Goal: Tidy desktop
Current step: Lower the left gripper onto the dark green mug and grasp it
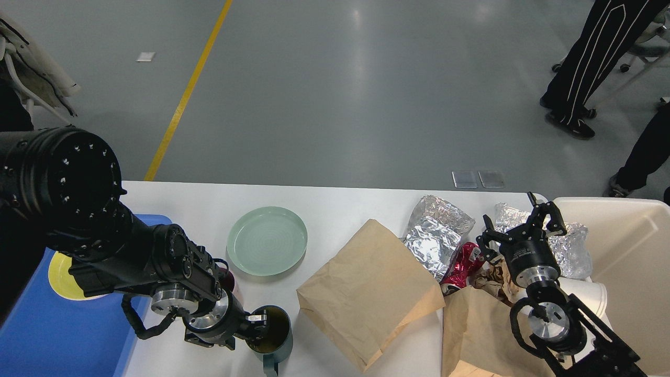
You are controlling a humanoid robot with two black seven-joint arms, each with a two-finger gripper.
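Left end effector (pixel 260 318) is closing around the left rim of the teal mug (pixel 272 331), a hold for lifting it off the worktop (pixel 340 209); right end effector (pixel 518 226) hovers open over foil.

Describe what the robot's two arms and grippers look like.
Both arms are black, built from thick round segments with silver metal wrist rings and looped black cables. The left arm's big end cap is dotted with small screws. The left gripper is compact and dark; the right gripper has slim black linkage fingers on a cylindrical base with small white lettering.
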